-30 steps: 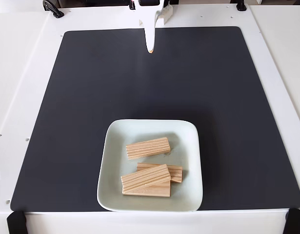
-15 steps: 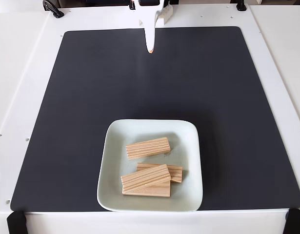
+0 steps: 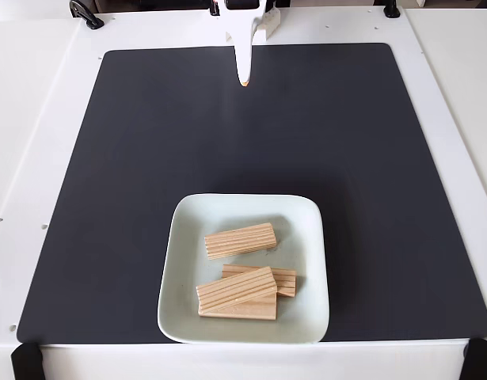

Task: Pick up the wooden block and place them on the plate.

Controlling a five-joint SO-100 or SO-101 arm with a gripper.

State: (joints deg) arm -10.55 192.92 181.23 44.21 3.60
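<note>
Fixed view. White tabletop carrying a black mat. Pale square plate near the mat's lower edge, holding wooden blocks: one block lying apart toward the top, the stacked blocks overlapping below it. White pincer at top centre, fingers together, holding nothing, well apart from the plate.

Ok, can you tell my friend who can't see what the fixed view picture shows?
Wooden blocks lie on a pale square plate near the front of a black mat, one alone and the others overlapping in a pile. The white gripper hangs far back, shut and holding nothing.
</note>
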